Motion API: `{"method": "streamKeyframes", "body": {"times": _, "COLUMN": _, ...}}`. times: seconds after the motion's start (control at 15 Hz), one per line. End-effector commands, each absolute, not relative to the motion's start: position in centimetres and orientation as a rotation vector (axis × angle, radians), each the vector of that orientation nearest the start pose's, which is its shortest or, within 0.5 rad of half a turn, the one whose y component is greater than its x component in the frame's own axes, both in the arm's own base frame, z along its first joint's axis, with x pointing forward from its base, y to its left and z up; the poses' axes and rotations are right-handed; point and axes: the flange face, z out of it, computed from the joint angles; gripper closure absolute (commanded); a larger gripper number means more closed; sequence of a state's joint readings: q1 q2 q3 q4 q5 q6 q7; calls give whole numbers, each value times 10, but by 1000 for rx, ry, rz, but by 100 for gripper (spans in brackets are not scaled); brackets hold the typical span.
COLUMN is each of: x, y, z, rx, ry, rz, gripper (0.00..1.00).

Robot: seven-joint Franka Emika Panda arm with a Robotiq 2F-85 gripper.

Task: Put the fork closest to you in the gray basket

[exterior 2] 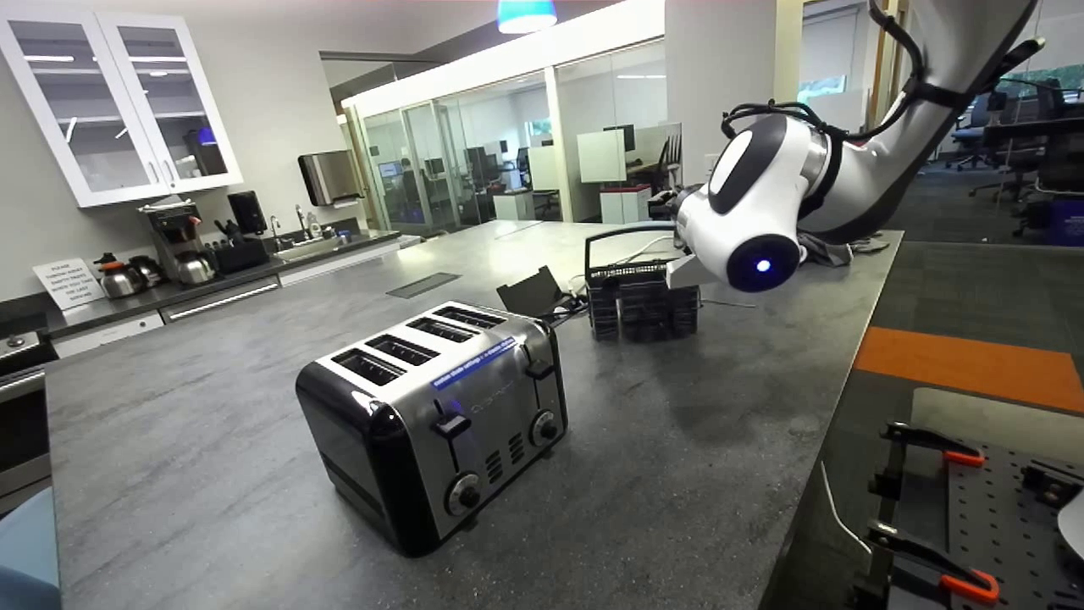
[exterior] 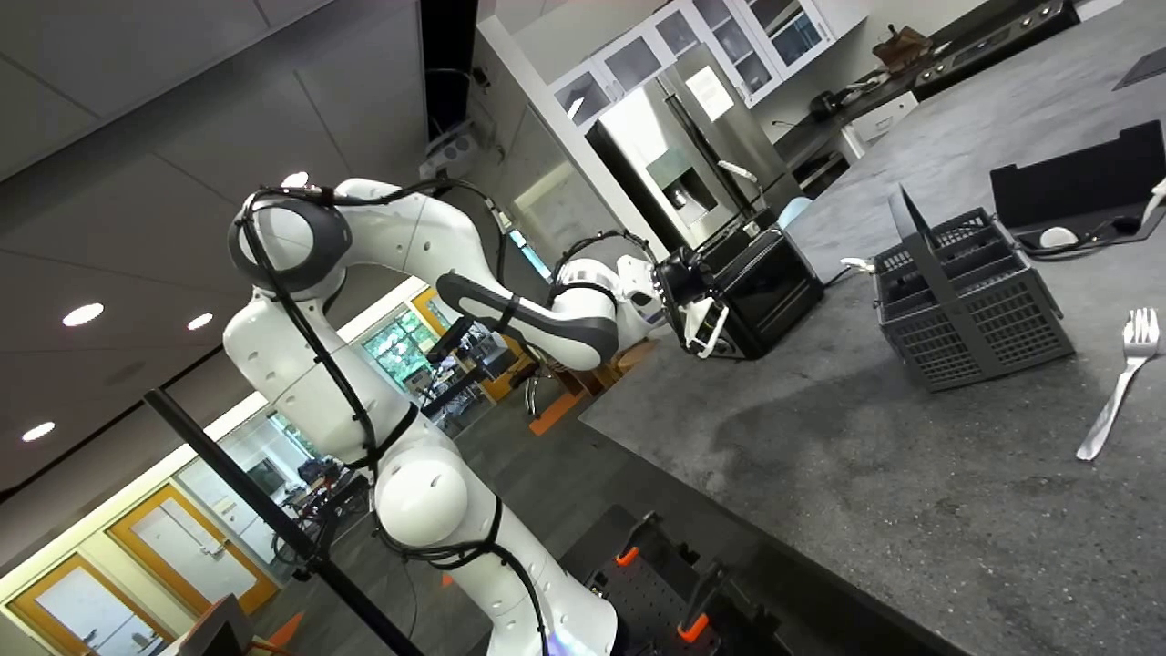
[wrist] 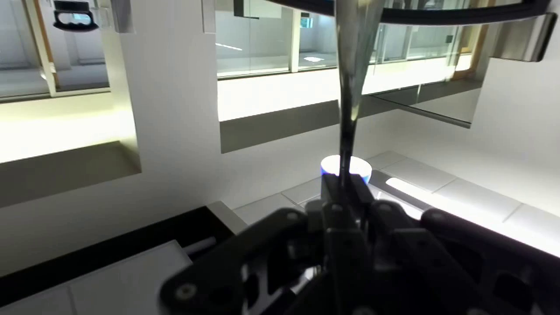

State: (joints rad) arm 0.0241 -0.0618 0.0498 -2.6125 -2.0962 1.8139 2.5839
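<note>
My gripper [exterior: 754,224] is raised over the counter, left of the gray basket and above the toaster in an exterior view. Its fingers [wrist: 345,187] are closed in the wrist view around the thin part of a slim silver utensil [wrist: 353,57]. This looks like the fork [exterior: 739,170]; its far end runs out of the wrist view. A second silver fork [exterior: 1139,346] lies on the counter, right of the basket. The dark gray basket [exterior: 1016,305] stands upright with its handle raised; it also shows in an exterior view [exterior 2: 644,305]. There the arm hides most of the gripper.
A black and steel toaster [exterior: 774,296] stands on the counter [exterior 2: 677,440], and shows large in an exterior view [exterior 2: 440,415]. A black open case [exterior: 1075,187] with a cable lies behind the basket. The counter's edge runs beside the robot base.
</note>
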Motion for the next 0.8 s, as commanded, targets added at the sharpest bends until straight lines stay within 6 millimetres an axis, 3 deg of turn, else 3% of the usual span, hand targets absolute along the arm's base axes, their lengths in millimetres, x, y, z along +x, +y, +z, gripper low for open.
{"method": "streamKeyframes", "body": {"times": 0.0, "x": 445, "y": -40, "z": 310, "rx": 1597, "ry": -764, "rz": 1675, "gripper": 93}}
{"method": "streamKeyframes", "body": {"times": 0.13, "x": 445, "y": -40, "z": 310, "rx": 1596, "ry": -774, "rz": 1674, "gripper": 93}}
{"method": "streamKeyframes", "body": {"times": 0.2, "x": 449, "y": -38, "z": 315, "rx": 1608, "ry": -759, "rz": 1698, "gripper": 98}}
{"method": "streamKeyframes", "body": {"times": 0.73, "x": 485, "y": -35, "z": 342, "rx": 1678, "ry": -787, "rz": 1761, "gripper": 98}}
